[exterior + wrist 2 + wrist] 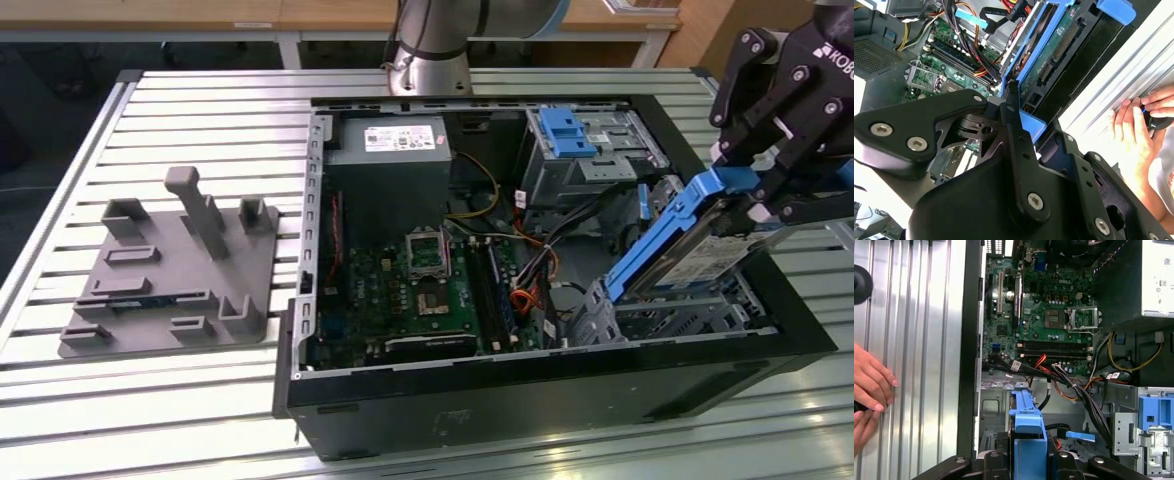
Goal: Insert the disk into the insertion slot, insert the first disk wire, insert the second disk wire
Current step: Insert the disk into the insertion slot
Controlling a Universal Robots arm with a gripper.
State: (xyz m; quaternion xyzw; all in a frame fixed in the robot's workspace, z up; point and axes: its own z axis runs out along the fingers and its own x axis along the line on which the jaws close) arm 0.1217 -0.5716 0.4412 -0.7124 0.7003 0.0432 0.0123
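The disk (687, 255), a silver drive in a blue carrier, hangs tilted and on edge over the near right corner of the open computer case. My gripper (754, 195) is shut on its upper end. Its blue carrier (1028, 437) shows between my fingers in both wrist views, the disk's green circuit side (1054, 45) only in the second. Its lower end stands over the insertion slot (674, 318), the perforated grey bay (995, 412) under it. A thin red cable (1040, 360), apparently the first disk wire, lies loose between the motherboard and the bay. I cannot pick out the second disk wire.
A taller metal bay with a blue latch (571, 135) stands behind the slot. The motherboard (427, 290) and power supply (387, 140) fill the case. A grey fixture (174, 270) lies on the slatted table. A person's hands (869, 382) rest beside the case.
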